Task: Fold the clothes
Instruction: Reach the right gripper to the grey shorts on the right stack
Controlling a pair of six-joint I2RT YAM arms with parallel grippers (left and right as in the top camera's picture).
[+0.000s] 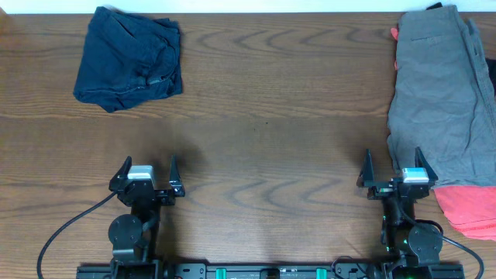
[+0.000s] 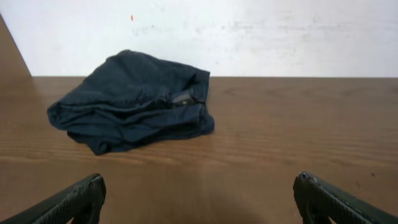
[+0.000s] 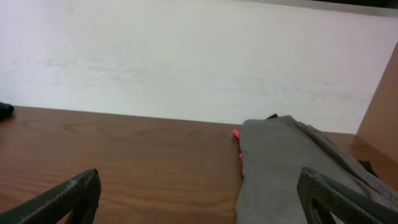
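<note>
Wood-grain bench [image 1: 263, 101] is occupied at right by grey-khaki shorts [image 1: 434, 85] — left tool [image 1: 149, 163] and right tool [image 1: 393, 155] are held wide, empty; the near edge should be pinched, dragged centreward

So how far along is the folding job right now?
Done, it seems: the navy shorts sit in a compact, rumpled bundle at the far left. In hand: nothing; the left pincer and right pincer are both open and empty near the front edge. Left: the grey shorts lie stretched out on the right, apparently unfolded, over a red garment.
</note>
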